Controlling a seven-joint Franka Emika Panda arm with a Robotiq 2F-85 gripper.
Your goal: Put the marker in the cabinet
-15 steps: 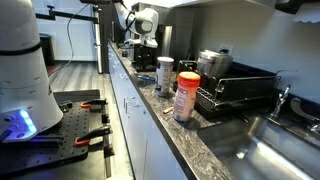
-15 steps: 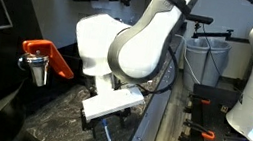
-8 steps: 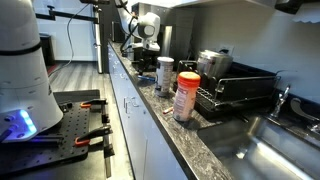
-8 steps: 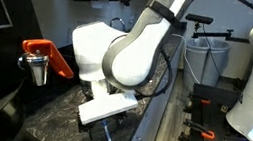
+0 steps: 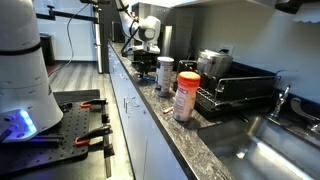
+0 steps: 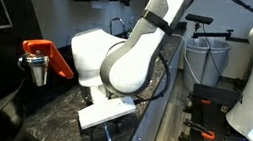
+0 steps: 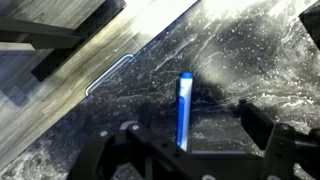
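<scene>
Compared with a second ago, my arm (image 6: pixel 128 61) stands more upright in an exterior view and its wrist block sits a little lower over the countertop (image 6: pixel 57 131); the things on the counter have not moved. In the wrist view the gripper (image 7: pixel 193 137) hangs above the one marker (image 7: pixel 183 108), a blue one lying flat on the dark marbled countertop. I see two dark fingers (image 7: pixel 125 142), spread wide with one on either side of the marker and neither touching it. A single metal handle (image 7: pixel 108 75) shows beyond the counter edge. The cabinet (image 5: pixel 220 15) is overhead and only partly in view, well apart from the marker. Along the counter I count two upright containers: one orange-lidded jar (image 5: pixel 187 95) and, just behind it, one white tub with a pale lid (image 5: pixel 165 72). There is one black dish rack (image 5: pixel 238 88) with one metal pot (image 5: pixel 213 62) beside it, and one sink (image 5: pixel 262 142). Near the arm I can also make out one orange object (image 6: pixel 50 57) and one metal cup (image 6: pixel 34 68)
</scene>
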